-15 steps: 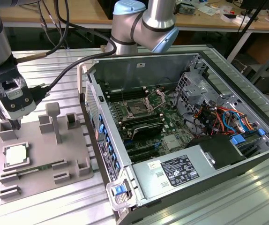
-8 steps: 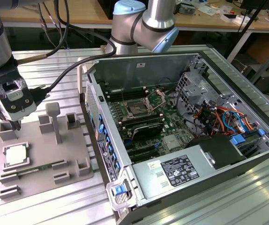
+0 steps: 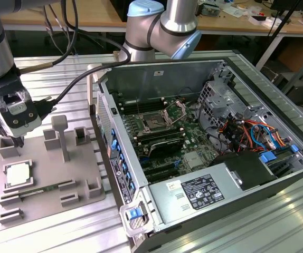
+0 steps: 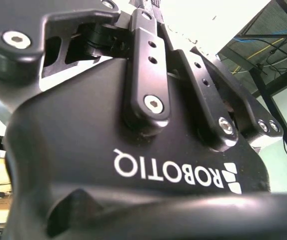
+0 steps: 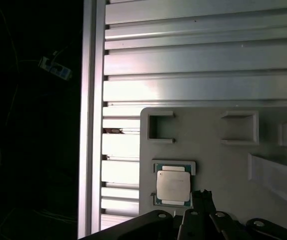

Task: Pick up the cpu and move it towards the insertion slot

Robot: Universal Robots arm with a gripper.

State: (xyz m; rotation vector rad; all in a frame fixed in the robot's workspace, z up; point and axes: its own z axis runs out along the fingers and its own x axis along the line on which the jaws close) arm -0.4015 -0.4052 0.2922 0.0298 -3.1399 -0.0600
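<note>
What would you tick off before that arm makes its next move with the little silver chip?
1. cpu seated flat in the grey holder: ok.
2. Nothing lying on top of the cpu: ok.
3. gripper lined up over the cpu: not ok; in the first wrist view it sits off to one side of the chip.
4. cpu gripped: not ok; it lies free in the holder.
5. insertion slot uncovered, dark centre showing: ok.
6. Room to clear the computer case wall between holder and slot: cannot tell.
</note>
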